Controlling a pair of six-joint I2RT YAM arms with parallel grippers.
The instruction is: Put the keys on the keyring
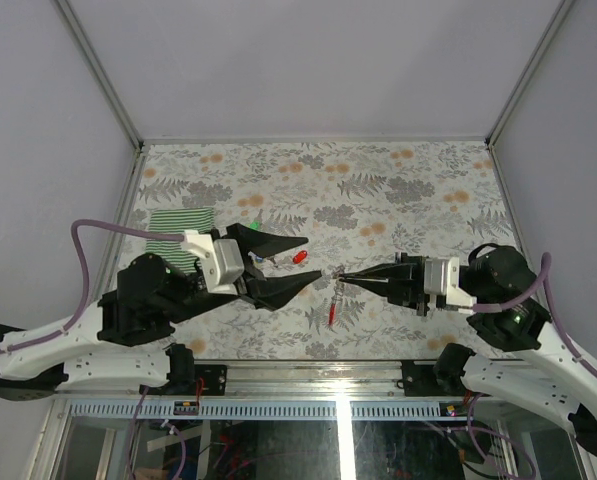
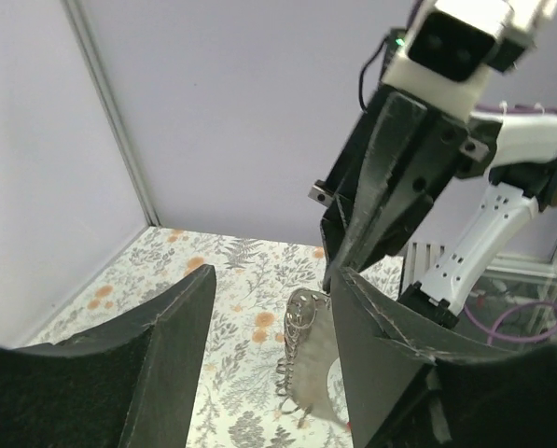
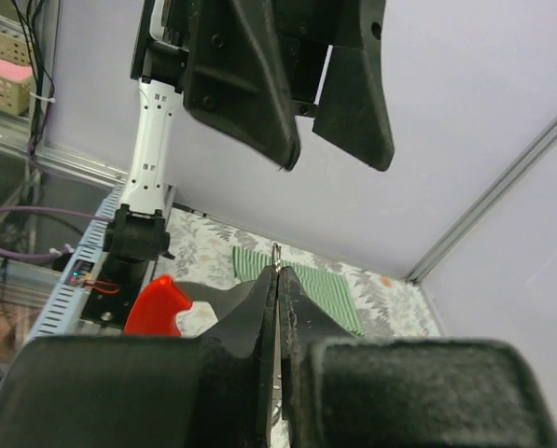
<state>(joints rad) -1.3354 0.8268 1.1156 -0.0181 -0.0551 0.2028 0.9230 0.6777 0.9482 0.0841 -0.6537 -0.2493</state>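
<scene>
Pinched at the very tip of the right tool [image 1: 340,278], jaws fully together: the thin wire keyring [image 2: 301,313], lifted above the flowered tabletop [image 1: 398,190], between the two arms. Hanging under the ring, one of the keys [image 2: 317,369], flat and silvery. Left tool [image 1: 314,256] about half open and holding nothing, with both fingers just short of the ring; hard to tell if the nearer finger touches it. Between those fingers, a red tag [image 1: 300,257]. Closer to the arm bases, a second red tag [image 1: 332,315], not clear whether hanging or lying.

Probably very light, stiff, smooth and slippery, so easy to twist or drop. Better to take a key by its flat blade or tag, and the ring by the wire, close to the split.
</scene>
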